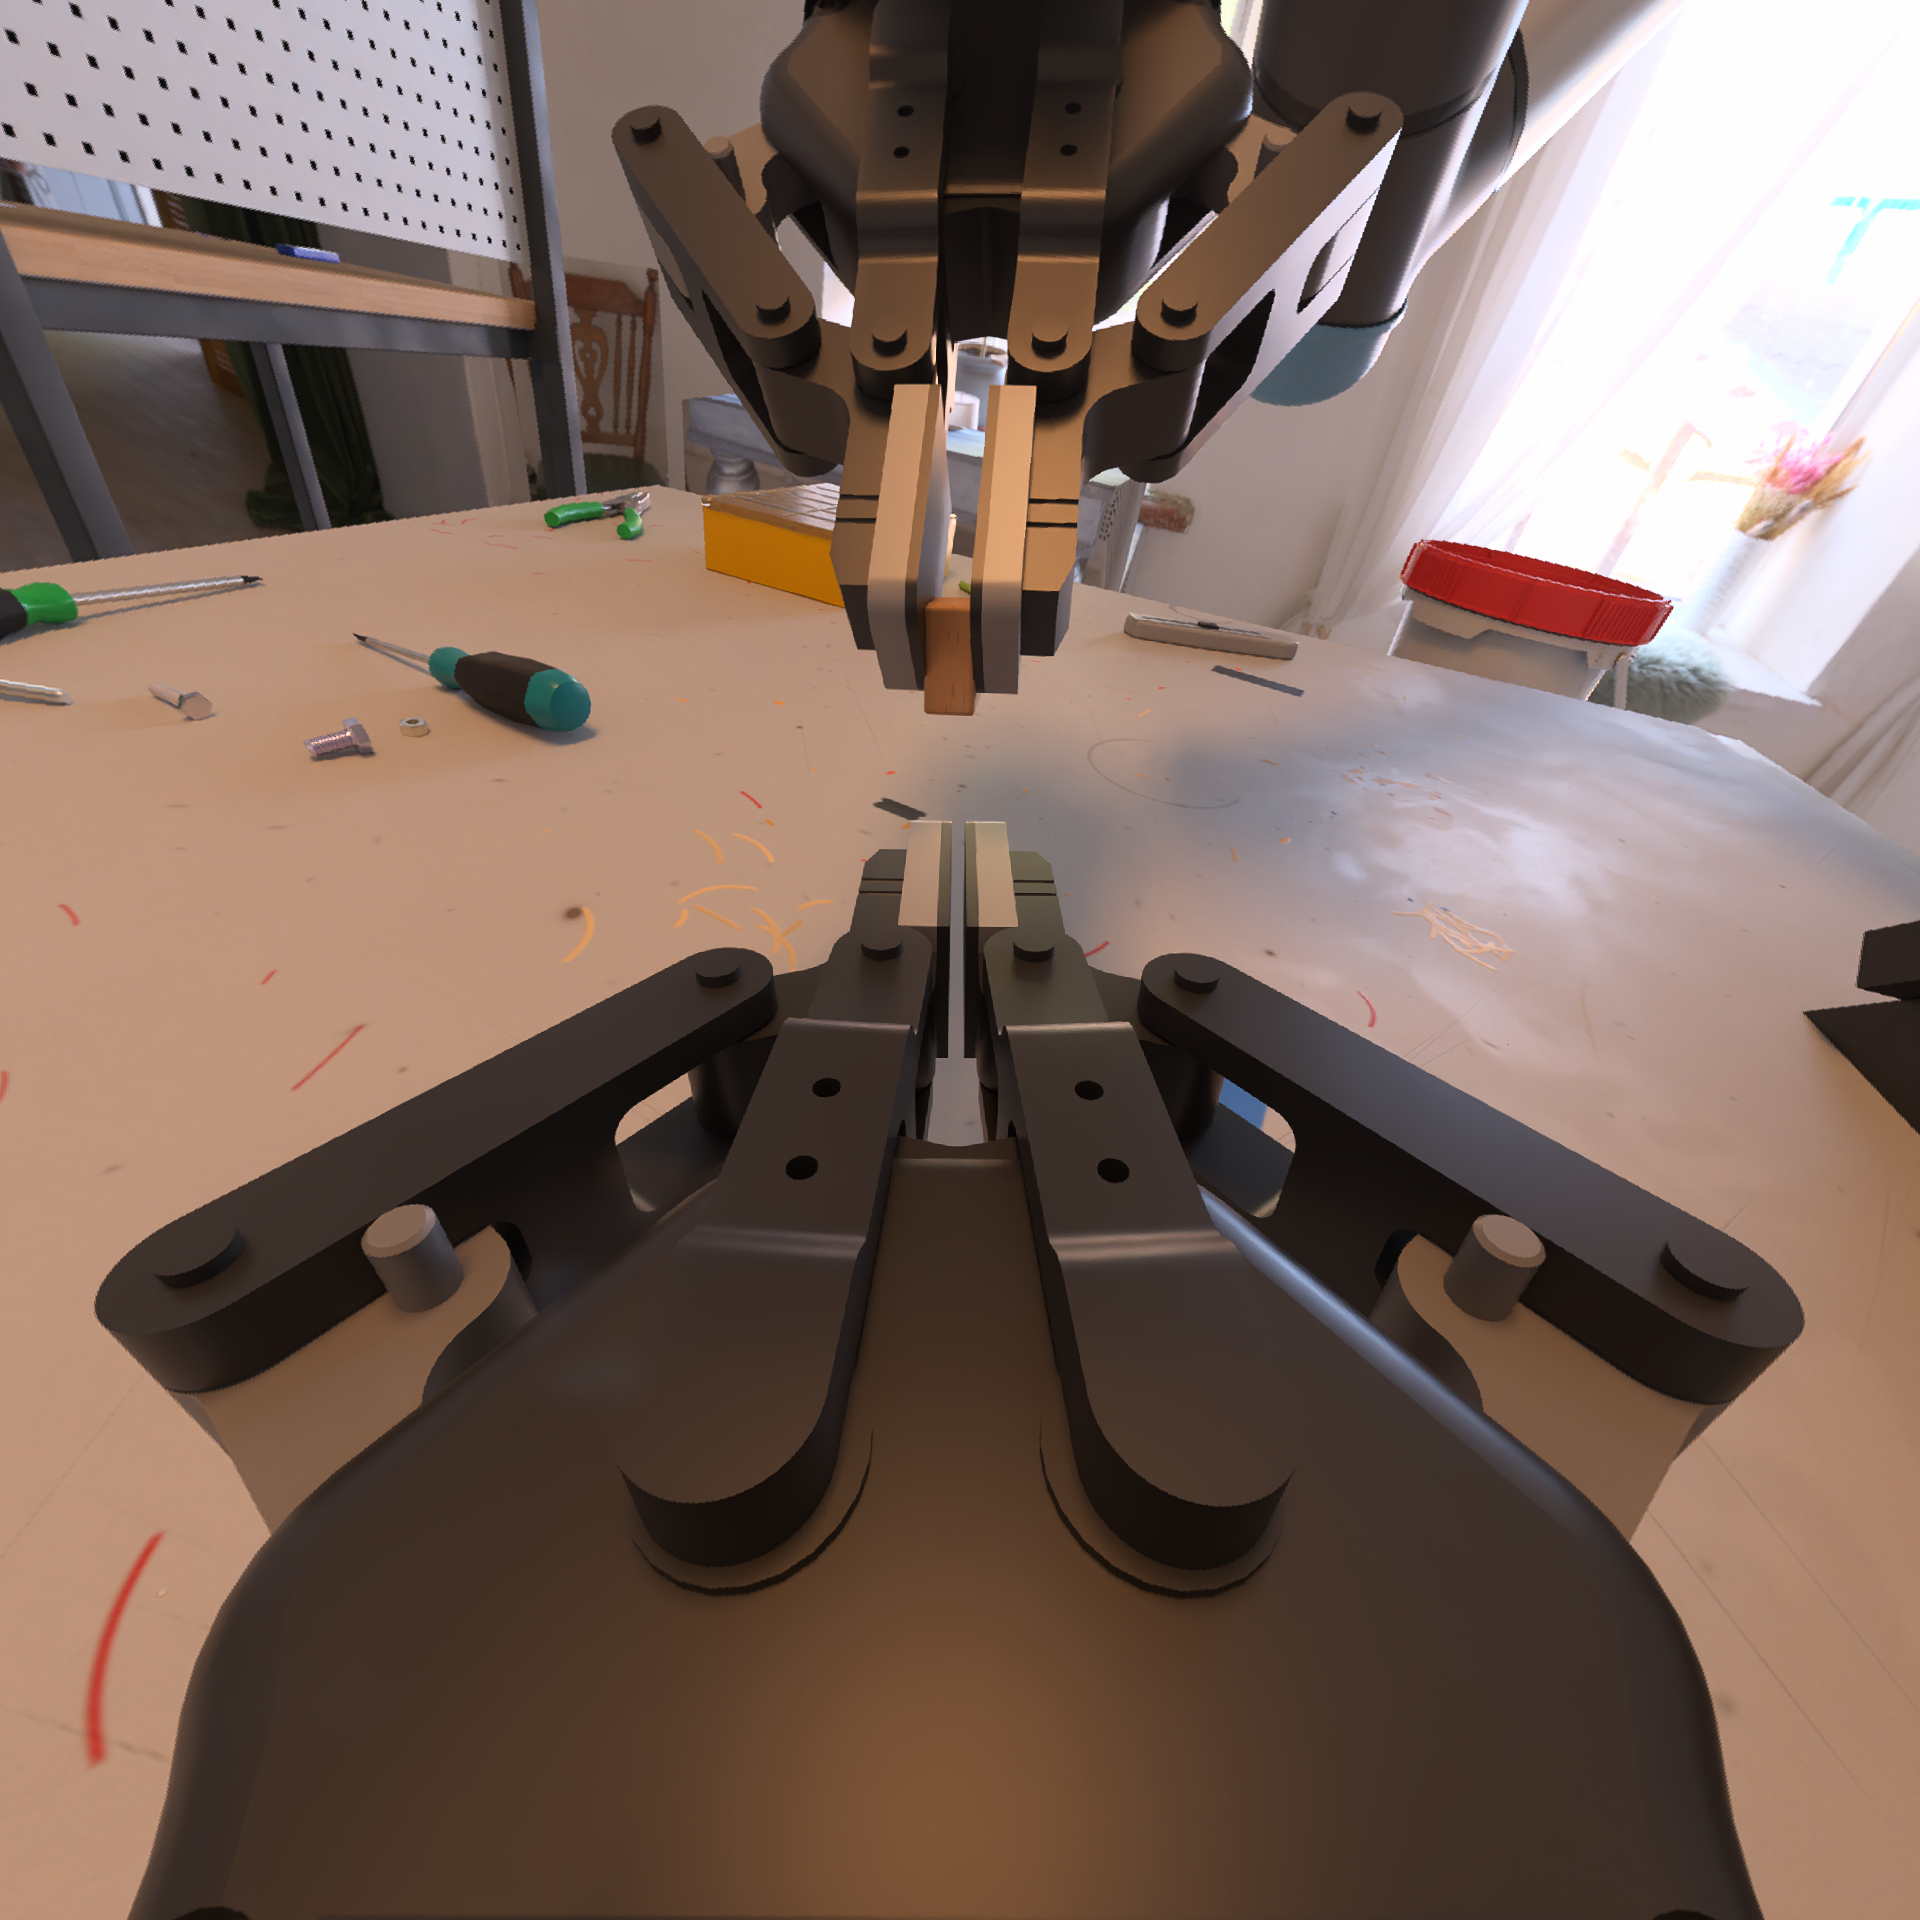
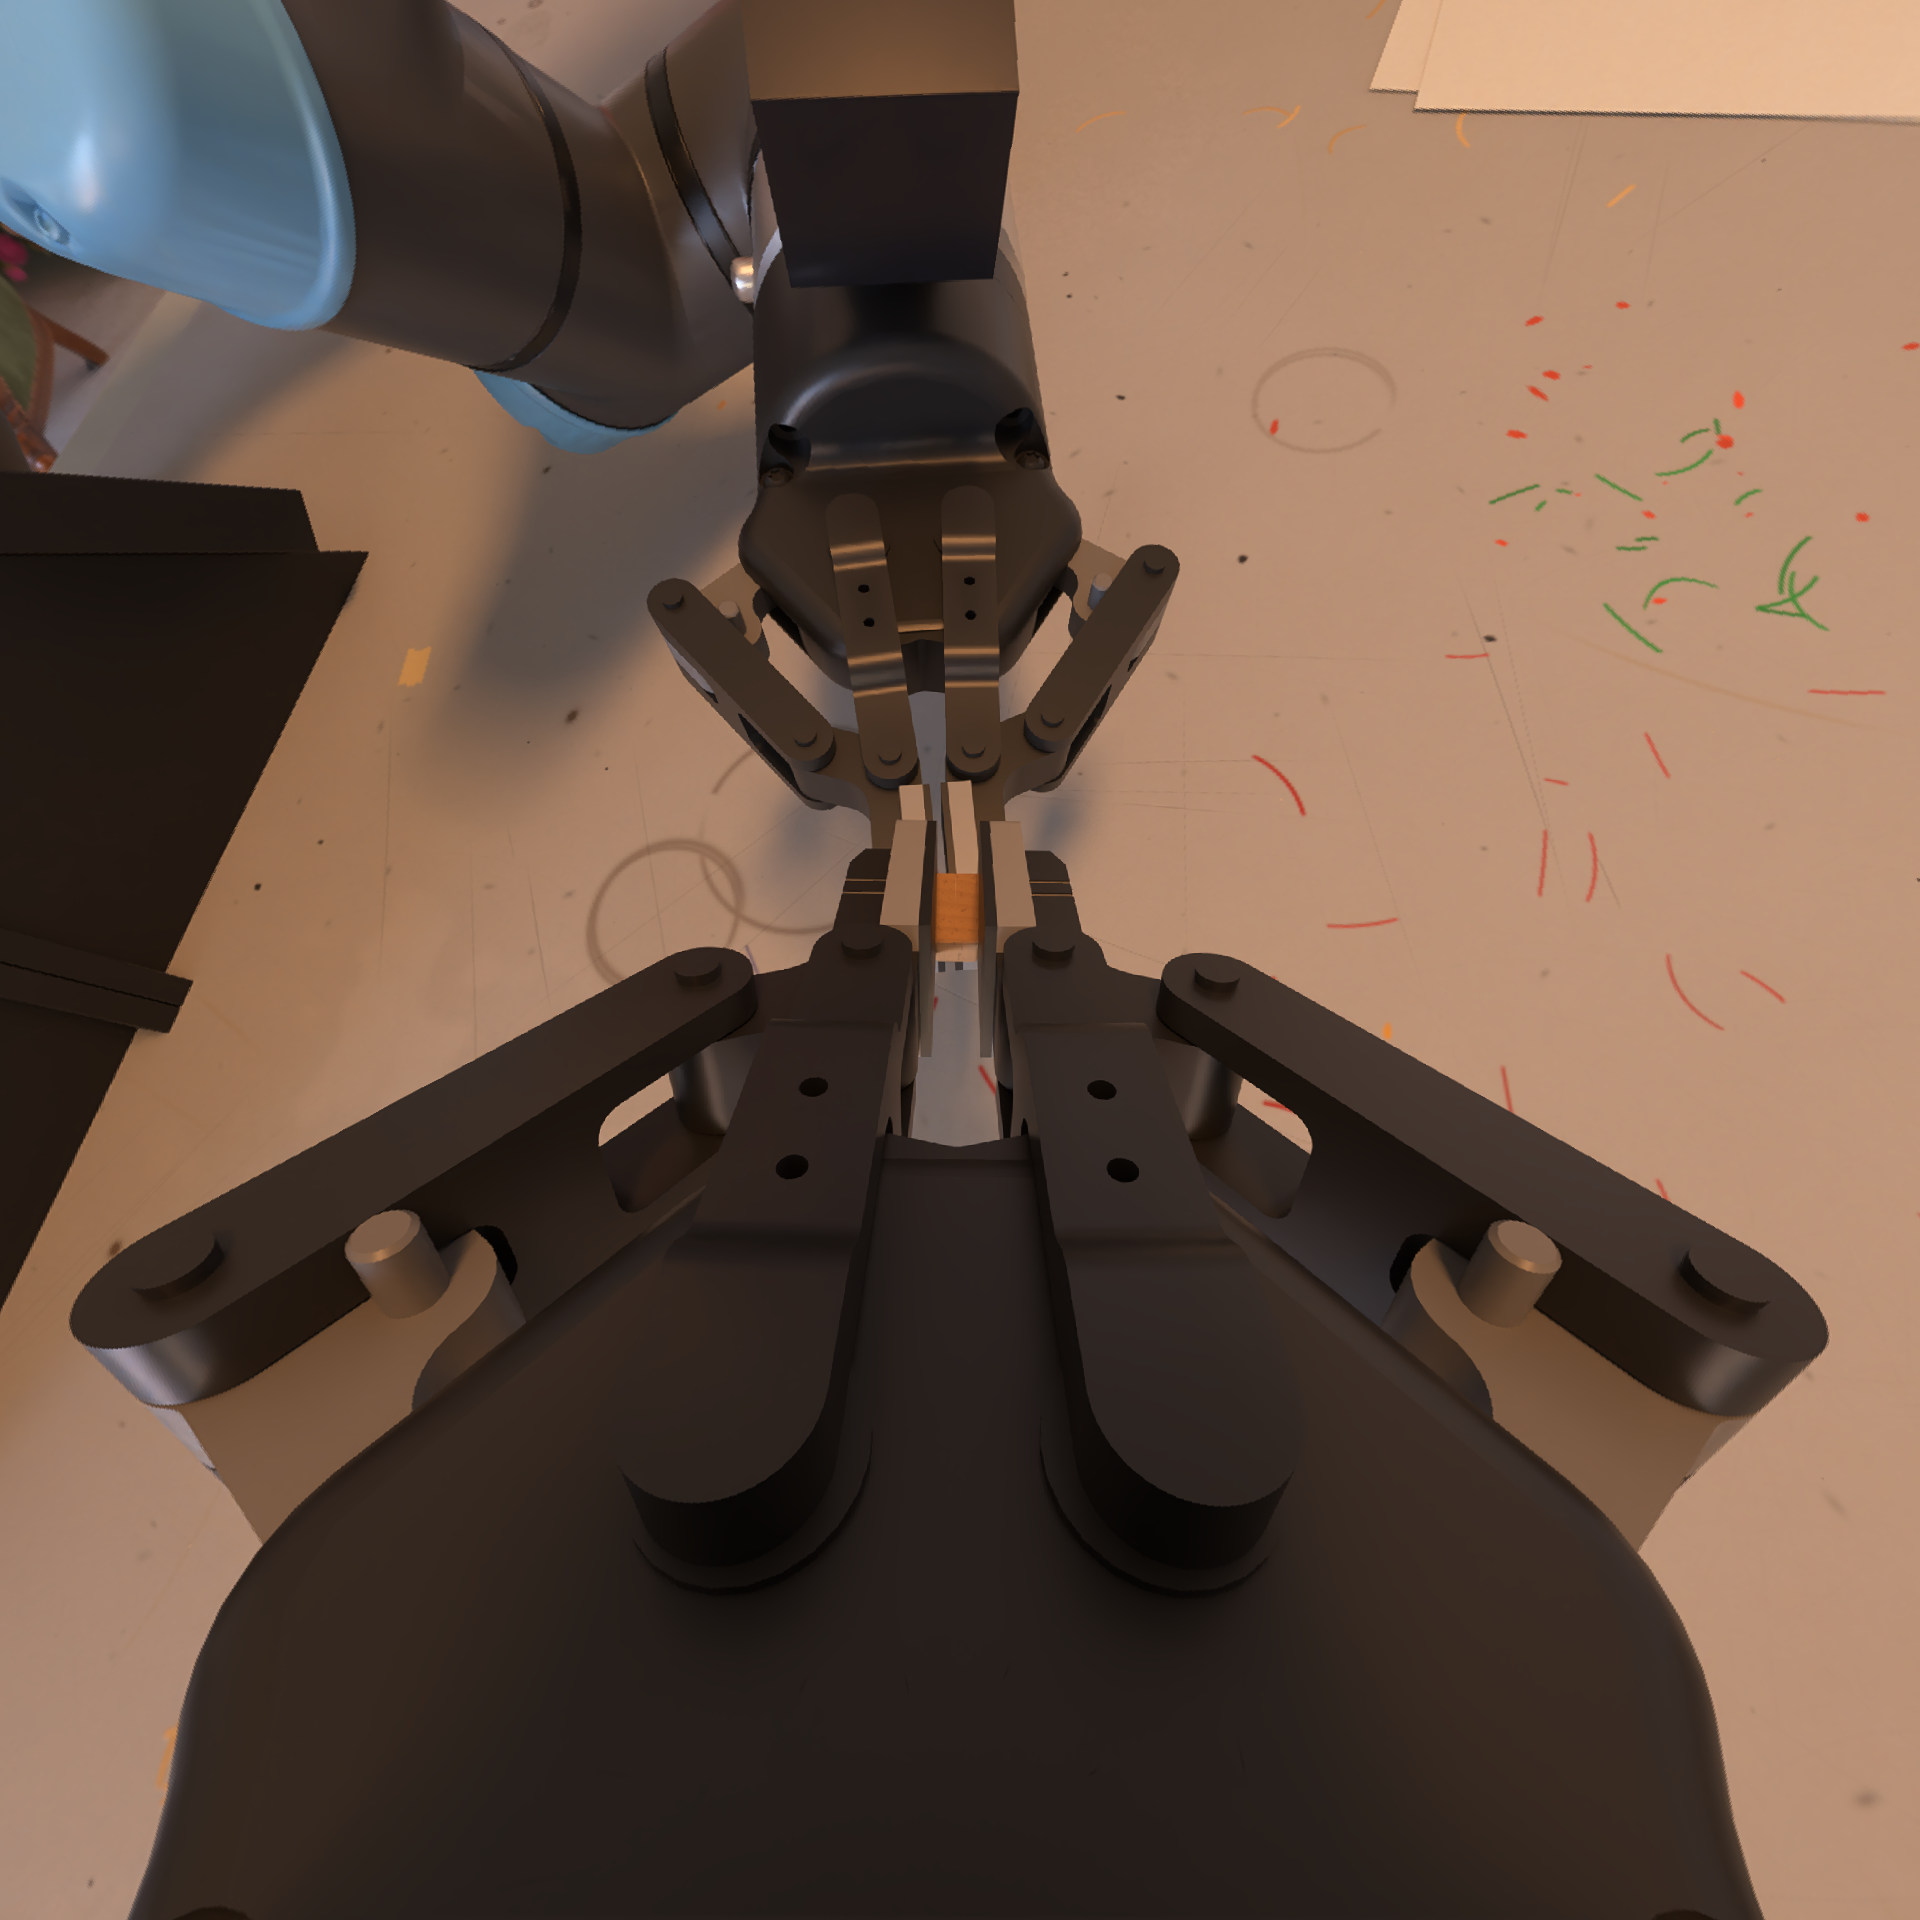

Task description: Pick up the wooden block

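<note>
The small wooden block (image 1: pixel 949 660) is clamped between the fingers of my right gripper (image 1: pixel 949 675), which points down and holds it a little above the tan table (image 1: pixel 520 935). In the right wrist view the block (image 2: pixel 956 906) sits between the pads of my right gripper (image 2: pixel 956 883). My left gripper (image 1: pixel 957 847) is shut and empty, low over the table, its tips just short of and below the block. The left gripper also shows in the right wrist view (image 2: pixel 940 821), pointing toward the block.
A teal-handled screwdriver (image 1: pixel 499 686), bolts (image 1: pixel 338 740) and a green-handled screwdriver (image 1: pixel 42 605) lie at left. A yellow box (image 1: pixel 769 551) and green pliers (image 1: pixel 597 511) are behind. A red-lidded tub (image 1: pixel 1527 613) stands at right. A black block (image 2: pixel 135 727) sits at the table's side.
</note>
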